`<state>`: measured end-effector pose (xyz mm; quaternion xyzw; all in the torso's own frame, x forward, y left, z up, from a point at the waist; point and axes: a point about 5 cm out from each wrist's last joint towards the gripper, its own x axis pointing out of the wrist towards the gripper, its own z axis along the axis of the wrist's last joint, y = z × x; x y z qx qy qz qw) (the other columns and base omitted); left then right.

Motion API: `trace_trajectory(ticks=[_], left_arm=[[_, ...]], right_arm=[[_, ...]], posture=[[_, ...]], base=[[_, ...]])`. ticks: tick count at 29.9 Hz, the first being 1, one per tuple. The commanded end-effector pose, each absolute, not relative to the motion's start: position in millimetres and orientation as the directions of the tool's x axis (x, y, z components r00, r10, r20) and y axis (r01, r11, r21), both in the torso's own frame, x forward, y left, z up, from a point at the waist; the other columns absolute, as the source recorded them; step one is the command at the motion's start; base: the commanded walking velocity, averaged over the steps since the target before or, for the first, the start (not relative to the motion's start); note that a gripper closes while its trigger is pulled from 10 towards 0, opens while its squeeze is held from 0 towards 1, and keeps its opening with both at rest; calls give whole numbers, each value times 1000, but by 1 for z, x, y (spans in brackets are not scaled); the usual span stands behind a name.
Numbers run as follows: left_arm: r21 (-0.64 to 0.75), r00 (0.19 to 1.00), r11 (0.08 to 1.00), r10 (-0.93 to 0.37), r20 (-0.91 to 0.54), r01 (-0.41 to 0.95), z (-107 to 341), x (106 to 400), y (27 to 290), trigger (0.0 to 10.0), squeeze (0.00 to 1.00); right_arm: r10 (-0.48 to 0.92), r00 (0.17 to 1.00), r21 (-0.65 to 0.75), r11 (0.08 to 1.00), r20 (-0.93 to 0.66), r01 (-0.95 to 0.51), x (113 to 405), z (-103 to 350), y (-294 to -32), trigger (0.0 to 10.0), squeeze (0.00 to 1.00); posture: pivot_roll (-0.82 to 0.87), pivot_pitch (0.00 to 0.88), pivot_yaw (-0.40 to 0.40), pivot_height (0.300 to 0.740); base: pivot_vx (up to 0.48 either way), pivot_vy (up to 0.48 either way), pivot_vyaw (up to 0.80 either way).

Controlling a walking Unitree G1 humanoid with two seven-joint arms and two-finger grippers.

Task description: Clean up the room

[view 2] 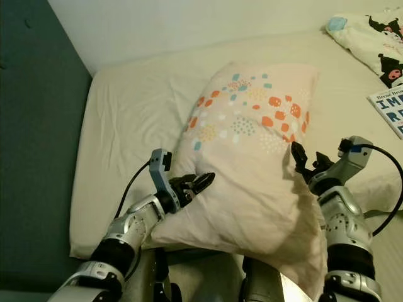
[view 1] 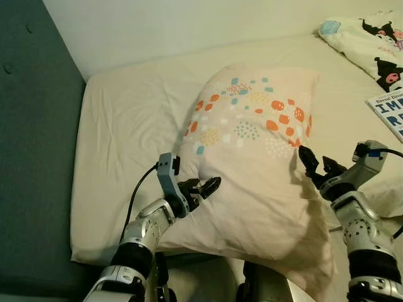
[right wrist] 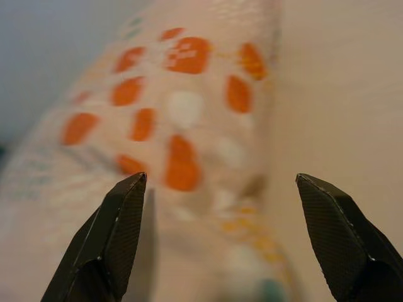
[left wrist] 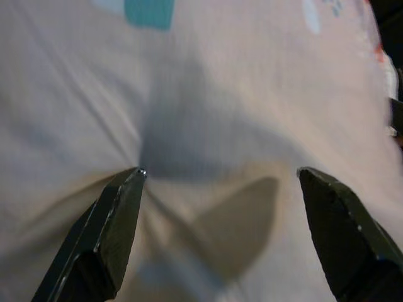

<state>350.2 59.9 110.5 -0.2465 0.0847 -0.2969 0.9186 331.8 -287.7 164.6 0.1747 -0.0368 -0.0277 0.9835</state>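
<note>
Pillow (view 1: 252,157), cream with orange, teal and white spots, lies on the bed (view 1: 119,126) in front of us, its near end hanging over the mattress edge at 6 o'clock and its spotted end pointing toward 12 o'clock. Our left gripper (view 1: 203,187) sits at the pillow's 9 o'clock side, jaws spread, one fingertip (left wrist: 119,214) touching the fabric where it puckers into a dent. Our right gripper (view 1: 315,165) sits at the pillow's 3 o'clock side, jaws also spread, with the orange spots just beyond them in the right wrist view; we cannot tell whether they touch the cloth. A book (view 1: 391,110) lies on the bed at 2 o'clock, well apart from the pillow, and a cartoon-print blanket (view 1: 371,38) is bunched at 1 o'clock by the wall. A dark teal headboard (view 1: 31,126) runs along the bed's 9 o'clock side.
</note>
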Motion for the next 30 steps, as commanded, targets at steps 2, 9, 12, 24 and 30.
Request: trace_trajectory(ticks=[2,9,12,24,30], left_arm=[[-464,835,755,-547,-55,464,104,354,63,10000,1000],[-407,834,778,-548,-65,480,108,360,57,10000,1000],[-429,821,764,-565,-84,482,107,359,45,10000,1000],[-723,759,553,-648,-59,415,104,352,21,10000,1000],[-857,699,369,-715,-15,359,108,343,-7,10000,1000]], right_arm=[[-147,989,250,959,32,135,328,159,-287,10000,1000],[-222,975,185,959,27,214,323,161,-286,10000,1000],[-218,976,180,961,19,211,319,159,-282,10000,1000],[-248,969,285,929,-1,238,311,155,-279,10000,1000],[-131,991,354,928,20,115,328,143,-265,10000,1000]], posture=[[-101,344,103,601],[-122,355,118,601],[-144,367,133,601],[-157,382,155,601],[-152,389,168,601]], base=[[0,0,0],[0,0,0],[0,0,0],[0,0,0],[0,0,0]])
